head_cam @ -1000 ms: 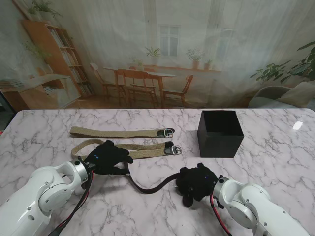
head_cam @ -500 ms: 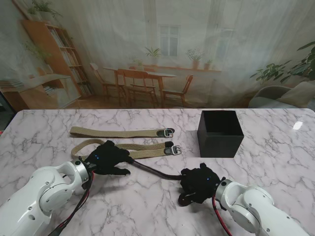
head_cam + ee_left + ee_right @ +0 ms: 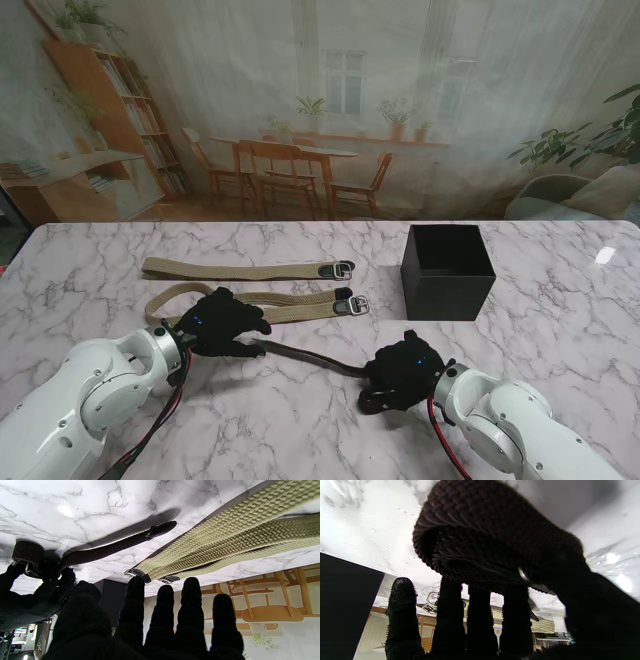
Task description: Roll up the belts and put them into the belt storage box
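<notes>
A dark brown belt (image 3: 305, 357) is stretched above the marble between my two hands. Its free tip (image 3: 160, 528) sticks out in the air just beside my left hand (image 3: 218, 322), which is open with its fingers (image 3: 190, 597) spread over the nearer beige belt (image 3: 300, 306). My right hand (image 3: 400, 370) is shut on the belt's rolled end, a thick dark coil (image 3: 482, 530) pressed between fingers and thumb; the coil (image 3: 27, 553) also shows in the left wrist view. The black belt storage box (image 3: 447, 270) stands open, farther from me, beyond the right hand.
A second beige belt (image 3: 245, 270) lies straight, farther from me, parallel to the first, both with metal buckles (image 3: 432, 602) toward the box. The marble table (image 3: 560, 320) runs wide to the right of the box.
The dark belt's slack loop has been drawn straight. Its tail has slid out from under my left hand toward the right hand, whose coil has grown. The left hand has stayed put.
</notes>
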Available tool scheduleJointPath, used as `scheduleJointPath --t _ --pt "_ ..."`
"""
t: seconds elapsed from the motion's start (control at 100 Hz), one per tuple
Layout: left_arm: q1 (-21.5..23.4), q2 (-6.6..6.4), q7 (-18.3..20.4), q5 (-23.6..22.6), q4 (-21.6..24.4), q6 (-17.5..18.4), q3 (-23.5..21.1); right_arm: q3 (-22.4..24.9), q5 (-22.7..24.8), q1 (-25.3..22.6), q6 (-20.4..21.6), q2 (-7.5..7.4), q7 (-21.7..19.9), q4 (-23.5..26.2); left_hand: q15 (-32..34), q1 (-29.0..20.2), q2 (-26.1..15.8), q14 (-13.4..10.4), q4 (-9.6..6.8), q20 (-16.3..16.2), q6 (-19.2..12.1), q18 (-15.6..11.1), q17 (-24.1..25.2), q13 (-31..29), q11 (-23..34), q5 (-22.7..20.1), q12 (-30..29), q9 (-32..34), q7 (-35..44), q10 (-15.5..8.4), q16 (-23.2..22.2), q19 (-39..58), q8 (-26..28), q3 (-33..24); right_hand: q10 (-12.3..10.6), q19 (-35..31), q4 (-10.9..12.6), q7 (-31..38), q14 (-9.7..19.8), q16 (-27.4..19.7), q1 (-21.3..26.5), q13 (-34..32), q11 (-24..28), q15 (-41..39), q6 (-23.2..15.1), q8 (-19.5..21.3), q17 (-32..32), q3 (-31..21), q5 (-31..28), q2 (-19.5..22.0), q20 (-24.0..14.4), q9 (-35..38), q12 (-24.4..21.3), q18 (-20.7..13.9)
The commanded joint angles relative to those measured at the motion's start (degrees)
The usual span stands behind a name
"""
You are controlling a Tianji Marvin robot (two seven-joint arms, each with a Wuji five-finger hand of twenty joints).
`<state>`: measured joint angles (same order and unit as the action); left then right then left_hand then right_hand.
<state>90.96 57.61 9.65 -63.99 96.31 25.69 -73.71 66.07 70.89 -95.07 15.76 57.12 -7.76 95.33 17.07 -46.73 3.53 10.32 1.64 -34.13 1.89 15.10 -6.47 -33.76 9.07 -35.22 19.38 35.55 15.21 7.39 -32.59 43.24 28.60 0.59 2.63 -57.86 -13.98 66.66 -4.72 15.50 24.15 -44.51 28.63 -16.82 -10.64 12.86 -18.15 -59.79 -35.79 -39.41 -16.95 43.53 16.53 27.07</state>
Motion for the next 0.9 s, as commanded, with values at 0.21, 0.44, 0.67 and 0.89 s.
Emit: scheduleJointPath --t 0.21,0.44,0.67,0.89 --pt "-1.21 -0.06 2.37 1.05 -0.71 -0.65 1.60 -0.68 0.65 -0.12 -0.25 0.14 3.33 -1.73 -1.08 -0.73 -2.18 0.95 -0.90 -0.35 0.95 1.84 0.76 0.94 -0.27 -0.57 -0.13 -1.36 -0.20 0.49 -0.30 -1.58 0.29 0.73 -2.88 -8.99 -0.89 4.50 2.72 8.97 10.13 -16.00 5.06 -9.23 -5.70 7.87 -11.70 -2.24 -0.36 3.20 -5.30 14.09 4.86 -5.51" --pt "-1.58 -0.10 2.62 1.16 -0.98 -0.55 1.92 -1.28 0.15 0.54 0.60 0.30 7.49 -3.58 -1.07 -0.65 -2.20 0.98 -0.91 -0.34 0.94 1.89 0.79 0.91 -0.17 -1.14 -0.11 -1.16 0.16 0.47 -0.29 -1.58 0.46 0.72 -6.62 -12.84 -1.18 -0.84 4.17 13.33 12.81 -24.29 10.49 -15.71 -7.90 10.18 -15.86 -2.50 0.94 3.10 -6.51 27.23 8.60 -9.82" --pt "-2.91 -0.15 3.57 2.42 -1.79 -0.90 3.67 -1.99 0.91 1.37 2.50 0.15 10.12 -4.95 -1.22 -0.71 -0.55 1.04 -0.89 -0.36 1.34 1.70 0.47 1.14 -1.00 2.28 -0.52 -2.89 -1.73 1.01 -0.19 -1.42 -0.33 0.89 -7.73 -12.88 -1.33 -3.27 5.10 13.54 12.98 -24.25 10.66 -15.28 -11.30 9.21 -15.21 -2.48 2.01 3.11 -6.38 28.13 7.73 -11.34" --pt "-6.85 -0.50 6.39 3.86 -4.01 -1.36 8.34 -2.68 0.99 1.92 3.81 0.04 10.68 -5.38 -1.96 0.62 5.66 0.95 -1.33 -0.02 2.00 0.59 0.05 2.42 -4.84 11.02 -5.06 -11.41 -9.26 1.86 0.69 -1.72 -5.40 0.16 -8.03 -12.73 -1.47 -3.46 5.49 13.64 13.12 -24.23 10.55 -14.99 -12.27 9.29 -14.63 -2.62 1.42 3.12 -6.33 28.37 7.80 -11.94"
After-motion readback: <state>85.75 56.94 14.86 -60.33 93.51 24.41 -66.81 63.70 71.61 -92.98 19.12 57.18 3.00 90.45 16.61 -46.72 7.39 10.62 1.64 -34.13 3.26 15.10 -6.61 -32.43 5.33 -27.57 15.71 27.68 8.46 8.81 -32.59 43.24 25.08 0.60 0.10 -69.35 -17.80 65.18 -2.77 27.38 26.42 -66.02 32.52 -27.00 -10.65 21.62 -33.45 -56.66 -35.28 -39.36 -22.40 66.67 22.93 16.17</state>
